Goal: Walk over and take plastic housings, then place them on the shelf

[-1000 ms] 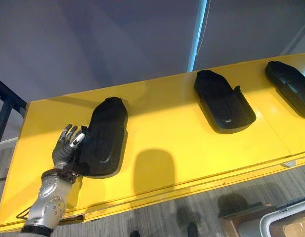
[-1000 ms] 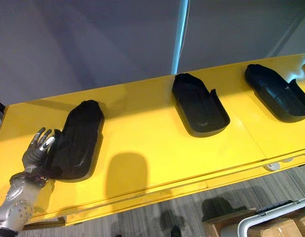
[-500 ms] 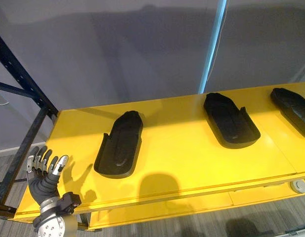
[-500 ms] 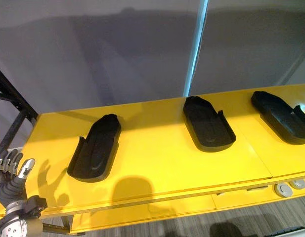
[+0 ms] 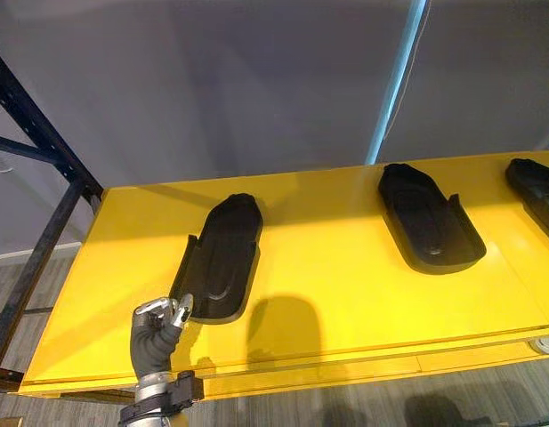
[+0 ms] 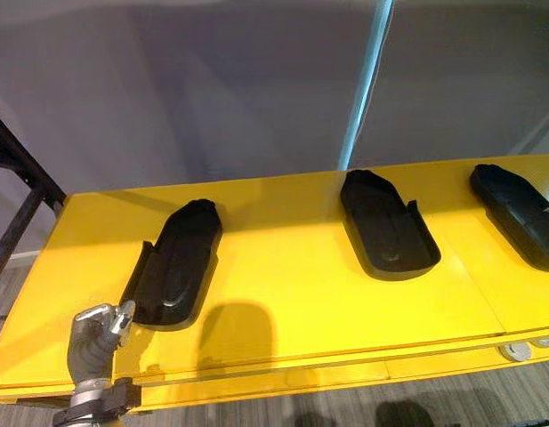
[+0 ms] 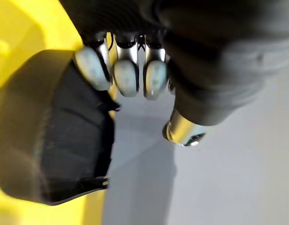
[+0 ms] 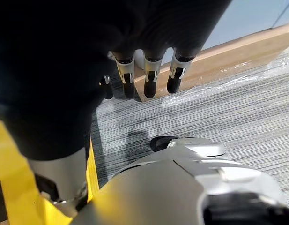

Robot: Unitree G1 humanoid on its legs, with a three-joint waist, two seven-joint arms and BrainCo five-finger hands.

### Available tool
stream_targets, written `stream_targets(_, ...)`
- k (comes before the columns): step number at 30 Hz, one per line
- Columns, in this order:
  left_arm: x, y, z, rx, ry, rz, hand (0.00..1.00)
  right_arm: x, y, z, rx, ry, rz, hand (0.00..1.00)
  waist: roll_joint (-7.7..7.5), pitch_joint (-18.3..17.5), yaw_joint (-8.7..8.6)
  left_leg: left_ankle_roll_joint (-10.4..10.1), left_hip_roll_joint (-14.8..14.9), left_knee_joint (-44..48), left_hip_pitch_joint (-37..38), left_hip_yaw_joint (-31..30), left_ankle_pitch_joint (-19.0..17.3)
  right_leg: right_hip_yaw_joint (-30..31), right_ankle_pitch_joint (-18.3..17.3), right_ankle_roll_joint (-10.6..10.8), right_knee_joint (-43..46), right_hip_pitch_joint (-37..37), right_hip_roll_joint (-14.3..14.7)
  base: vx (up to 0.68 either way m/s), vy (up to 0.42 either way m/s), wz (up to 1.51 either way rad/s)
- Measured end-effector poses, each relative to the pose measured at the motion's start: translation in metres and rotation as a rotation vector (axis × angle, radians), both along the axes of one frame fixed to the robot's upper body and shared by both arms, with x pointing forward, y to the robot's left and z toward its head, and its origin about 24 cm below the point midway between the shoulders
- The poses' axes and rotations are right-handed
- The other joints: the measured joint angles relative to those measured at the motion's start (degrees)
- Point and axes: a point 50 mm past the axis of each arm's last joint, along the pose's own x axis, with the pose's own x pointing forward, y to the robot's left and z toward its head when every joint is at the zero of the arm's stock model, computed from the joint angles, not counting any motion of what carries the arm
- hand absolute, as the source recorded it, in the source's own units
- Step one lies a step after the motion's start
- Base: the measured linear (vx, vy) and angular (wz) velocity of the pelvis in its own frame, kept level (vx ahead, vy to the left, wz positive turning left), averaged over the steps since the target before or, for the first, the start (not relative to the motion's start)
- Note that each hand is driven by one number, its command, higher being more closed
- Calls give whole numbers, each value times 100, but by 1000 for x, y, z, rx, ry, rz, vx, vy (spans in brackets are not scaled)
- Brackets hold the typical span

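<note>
At the far left, beyond and outboard of the left hand [image 5: 157, 327], a dark rack upright [image 5: 38, 133] carries the end of the yellow shelf [image 5: 345, 267]. The left hand is raised at the shelf's front edge with its fingers curled in on themselves and the thumb tucked close; nothing lies inside them. Its own wrist view shows the same bent fingers with open space under them.

Just past its fingertips, a little to its right, lies the nearest plastic housing [image 5: 219, 258]. It rests flat on the shelf, hollow side up, its rounded near end towards the hand and its narrower end pointing away to the back wall. The thumb tip looks right beside that near rim, but I cannot tell whether they touch. Since the part sits whole on the shelf and the hand is empty, this housing appears to be placed already.

Further right of the hand, well apart, a second housing [image 5: 430, 218] lies the same way up, and beyond it a third housing [image 6: 519, 209] sits at the shelf's right end. The gaps probably leave room for a hand to set each part down and pull clear without knocking its neighbour.

The right hand [image 8: 150, 77] hangs low over the grey carpeted floor [image 8: 228, 108], fingers loose and apart, carrying nothing.
</note>
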Motion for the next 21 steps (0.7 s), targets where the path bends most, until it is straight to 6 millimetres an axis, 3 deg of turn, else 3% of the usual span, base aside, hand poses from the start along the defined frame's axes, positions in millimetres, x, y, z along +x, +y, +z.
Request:
stream_targets(4,6,-2,-2,5,4,-28,100,4,2,0,5,-8,6,0,-74,69,-1,-12,18,-3,-43,56,-12,52,-6,-9,-1,-64,19,26,-3,-7)
stream_targets(14,14,-5,4,7,-30,-110,100,13,2,1,13,-29,-8,0,-71,247,-53,-11,25,0,-124,104,-12,97,-5,-9,3,-193,28,10,-4,-1)
stream_targets(21,22,-21,8,-24,-56,-219,100,19,2,1,23,-37,-15,0,-61,303,-112,-11,25,2,-157,115,-13,106,-5,-9,4,-232,27,0,0,0)
